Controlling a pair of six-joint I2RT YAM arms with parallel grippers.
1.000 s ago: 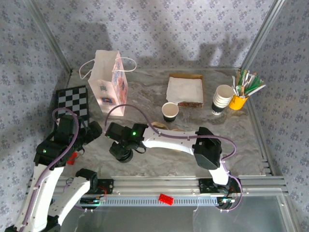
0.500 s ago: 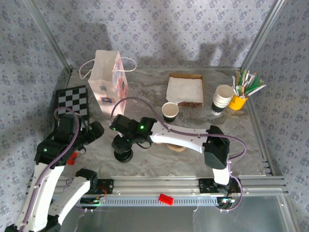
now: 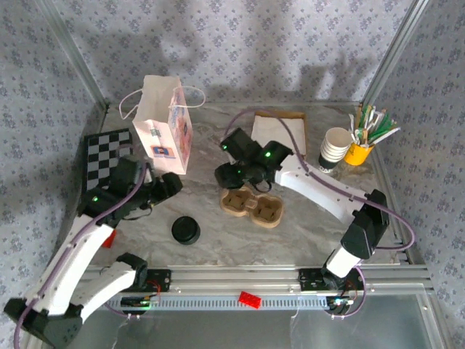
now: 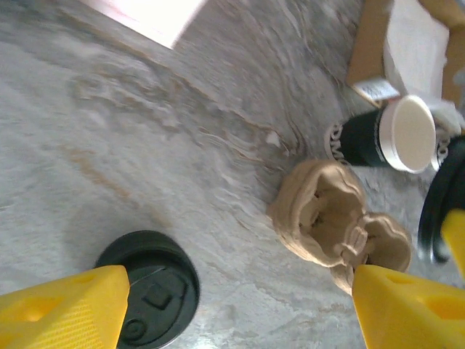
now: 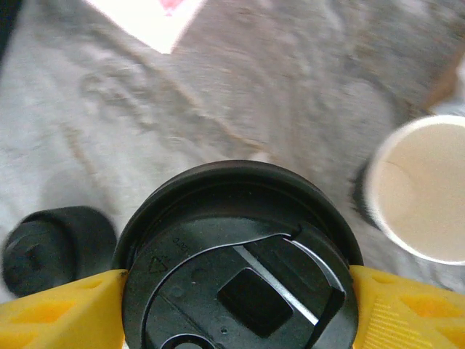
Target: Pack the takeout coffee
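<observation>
Judging from how things lie, the packing is barely begun. The small dark-sided paper cup with a white rim (image 4: 396,134) stands open on the grey marbled surface (image 3: 305,233). It sits just beside the brown moulded cardboard cup carrier (image 3: 251,206), not in it, and both of the carrier's wells look empty.

The right gripper (image 5: 240,298) has its yellow fingers (image 5: 65,309) pinching a black round plastic lid (image 5: 240,247) by the rim. It holds the lid above the surface, with the cup's open mouth off to one side. In the overhead view the arm covers the cup, so it is hard to say whether the lid is lined up over it.

A second black round lid (image 3: 186,230) lies loose on the surface, well apart from the cup. The left gripper (image 4: 240,305) hovers with its fingers spread wide, holding nothing.

What is left, I judge, is capping the cup and then seating it in a well of the carrier. The white paper bag with handles (image 3: 163,127) may come after.
</observation>
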